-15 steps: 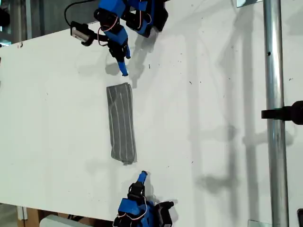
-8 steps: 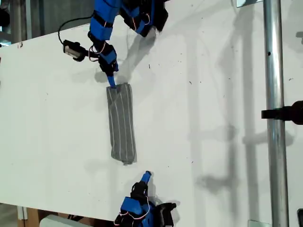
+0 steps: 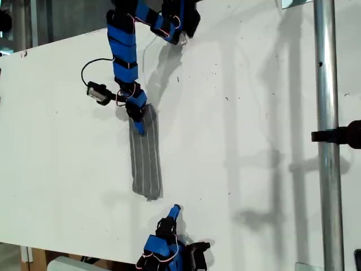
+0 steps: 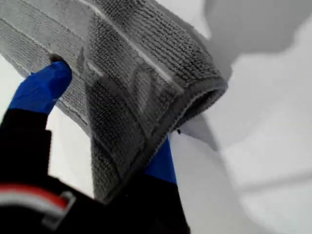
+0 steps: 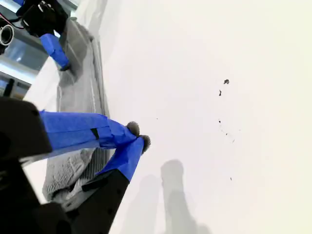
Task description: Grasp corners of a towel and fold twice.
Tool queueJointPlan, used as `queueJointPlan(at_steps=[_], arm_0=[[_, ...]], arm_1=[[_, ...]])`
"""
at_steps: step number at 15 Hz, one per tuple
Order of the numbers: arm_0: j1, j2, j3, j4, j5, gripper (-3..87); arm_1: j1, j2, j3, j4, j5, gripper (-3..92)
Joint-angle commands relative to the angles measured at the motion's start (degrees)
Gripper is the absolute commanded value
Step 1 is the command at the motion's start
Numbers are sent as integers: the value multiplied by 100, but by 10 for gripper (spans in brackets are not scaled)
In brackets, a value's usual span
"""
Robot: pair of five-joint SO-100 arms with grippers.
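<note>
The big white table (image 3: 254,141) holds the towel (image 3: 145,161) — folded into a long thin strip, a bit toward the exterior view's left of the middle. My first gripper (image 3: 138,125) sits at the strip's far end, its fingers (image 4: 41,87) pinching the towel's edge (image 4: 146,97). My second gripper (image 3: 174,211) waits just beside the near end — its tips are pressed together, holding nothing.
</note>
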Motion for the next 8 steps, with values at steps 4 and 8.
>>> queueJointPlan(at_steps=[4, 8], arm_0=[[123, 26, -290, 26, -53, -29], [53, 26, -299, -26, 97, -29]], arm_1=[[105, 1556, 176, 1907, -149, -2], [422, 5010, 765, 5379, -387, -2]])
